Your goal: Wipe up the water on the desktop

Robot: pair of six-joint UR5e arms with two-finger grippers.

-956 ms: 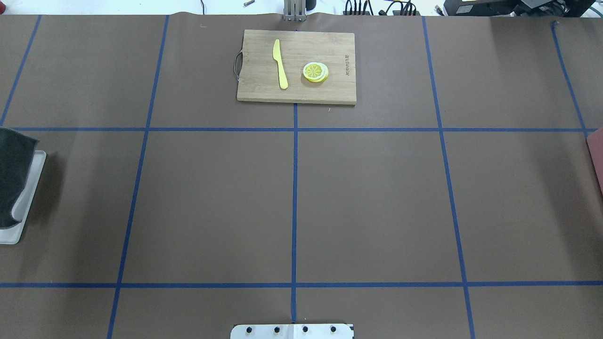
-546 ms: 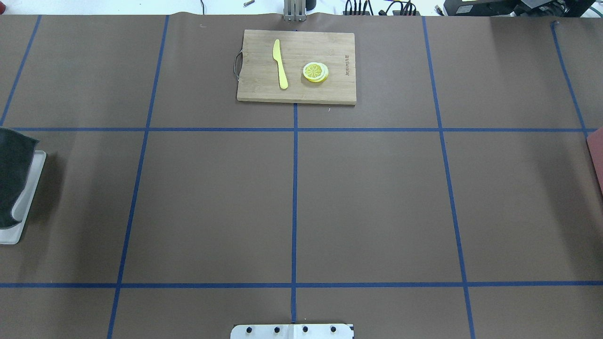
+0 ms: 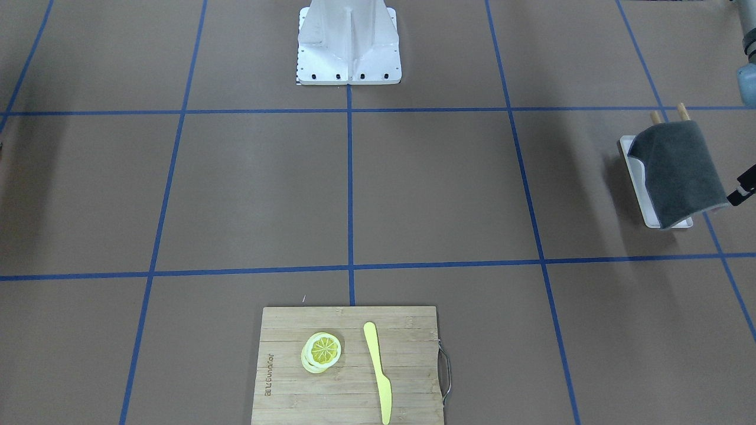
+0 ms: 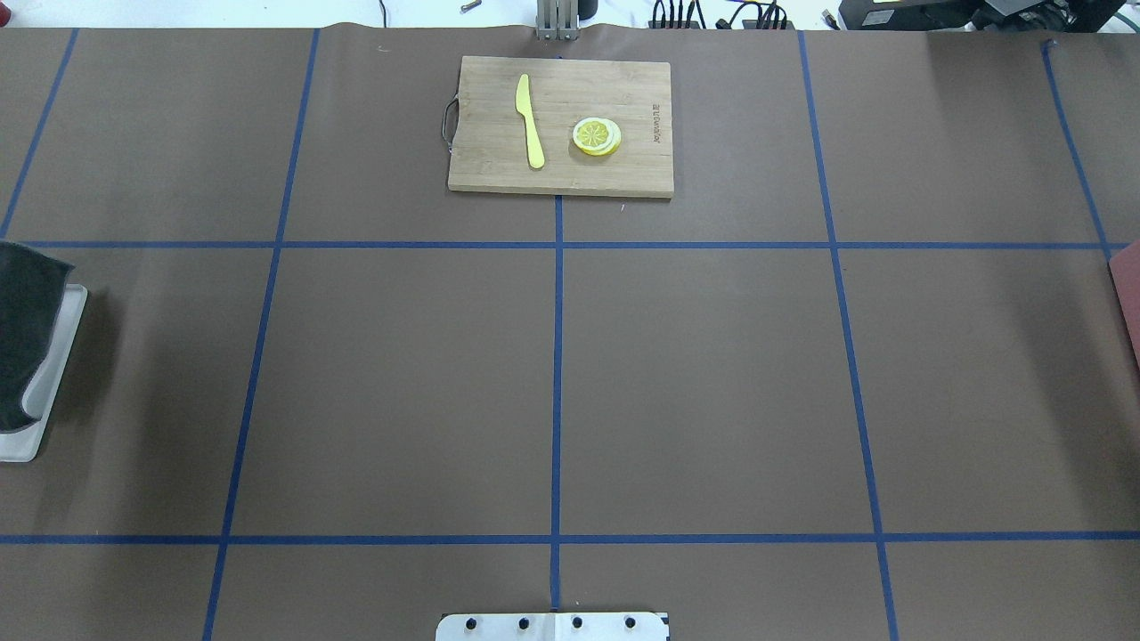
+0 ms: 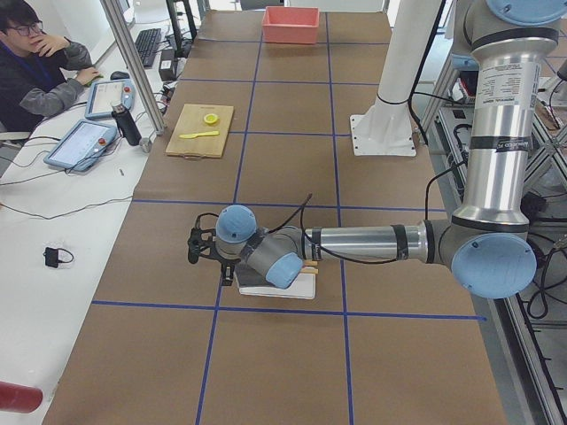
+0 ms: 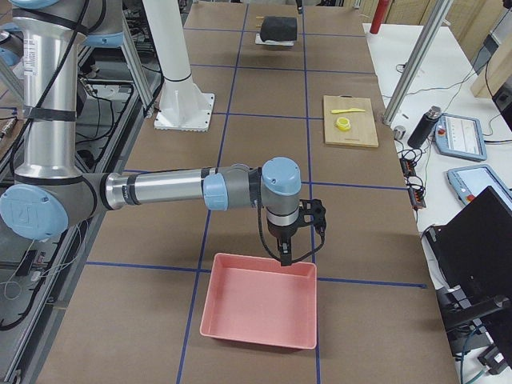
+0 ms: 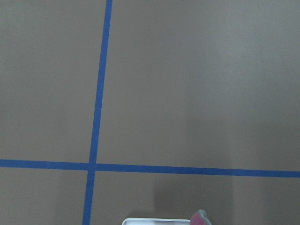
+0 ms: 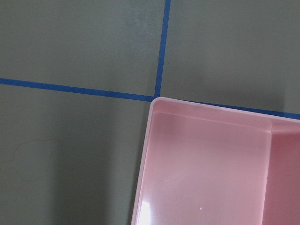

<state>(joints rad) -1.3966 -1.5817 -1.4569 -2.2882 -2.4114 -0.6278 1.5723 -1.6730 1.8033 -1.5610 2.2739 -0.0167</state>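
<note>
The desktop (image 4: pixel 712 374) is a brown surface with a grid of blue tape; I see no water on it. A dark grey cloth (image 3: pixel 679 171) lies draped over a white tray (image 3: pixel 635 177) at the robot's left, also seen in the overhead view (image 4: pixel 22 338). My left gripper (image 5: pixel 192 247) hovers just past the tray's end on the operators' side; only a black tip shows in the front view, but it is open and just starting to close. My right gripper (image 6: pixel 286 254) hangs over the pink bin's near rim; it is open.
A bamboo cutting board (image 4: pixel 561 169) at the far middle carries a yellow knife (image 4: pixel 529 120) and lemon slices (image 4: pixel 596 136). A pink bin (image 6: pixel 260 308) sits at the robot's right. The robot base (image 3: pixel 348 44) stands at the near edge. An operator (image 5: pixel 35 53) sits beyond the table.
</note>
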